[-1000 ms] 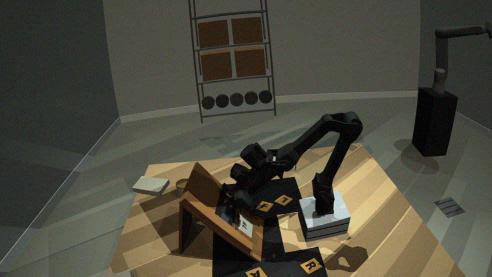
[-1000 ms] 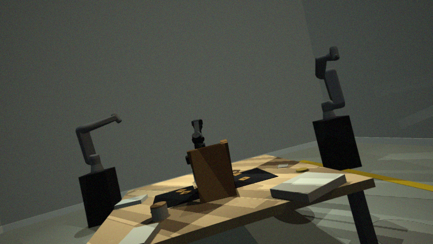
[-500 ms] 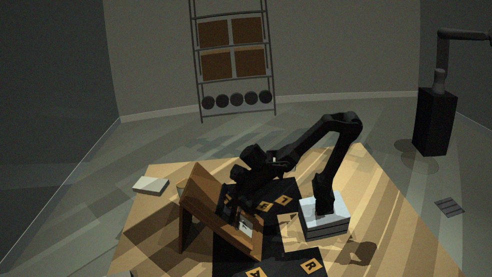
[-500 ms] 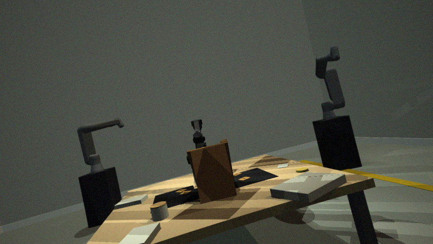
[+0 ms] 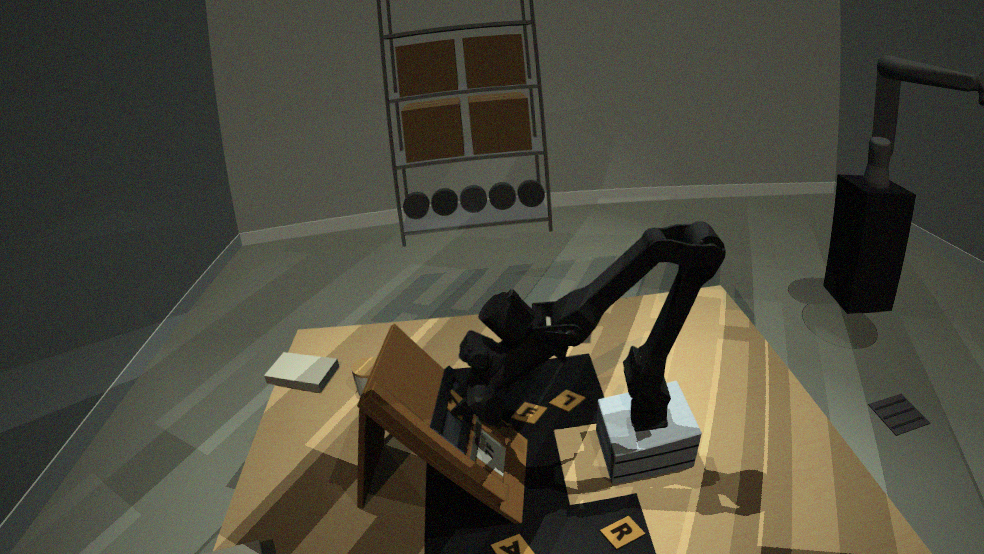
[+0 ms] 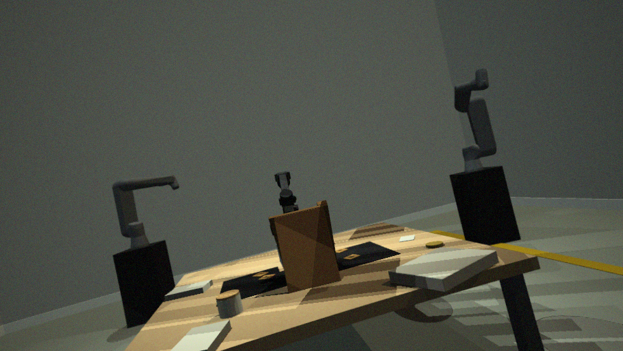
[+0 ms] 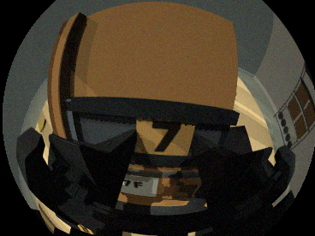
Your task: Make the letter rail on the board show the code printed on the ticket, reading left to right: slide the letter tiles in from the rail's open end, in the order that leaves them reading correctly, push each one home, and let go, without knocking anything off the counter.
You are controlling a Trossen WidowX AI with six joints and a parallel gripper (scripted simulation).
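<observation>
My gripper (image 5: 484, 412) (image 7: 164, 135) is shut on an orange tile marked 7 (image 7: 181, 143), held upright at the slot of the dark rail (image 7: 150, 109) on the wooden board (image 5: 406, 364) (image 6: 305, 253) (image 7: 158, 51). Left of the tile in the wrist view, the rail shows an empty grey stretch. The fingers hide part of the rail. The ticket (image 5: 490, 450) (image 7: 145, 188) lies low on the board; 7F is readable in the wrist view, the rest unclear. Tiles F (image 5: 528, 412), one like J (image 5: 566, 399), A (image 5: 513, 545) and R (image 5: 622, 531) lie on black mats.
The arm stands on a pale base block (image 5: 650, 440). Behind the board are a wood-topped cup (image 6: 229, 305) and a white slab (image 6: 202, 335). A larger pale slab (image 6: 444, 265) lies near the counter edge, with a yellow disc (image 6: 434, 244) close by.
</observation>
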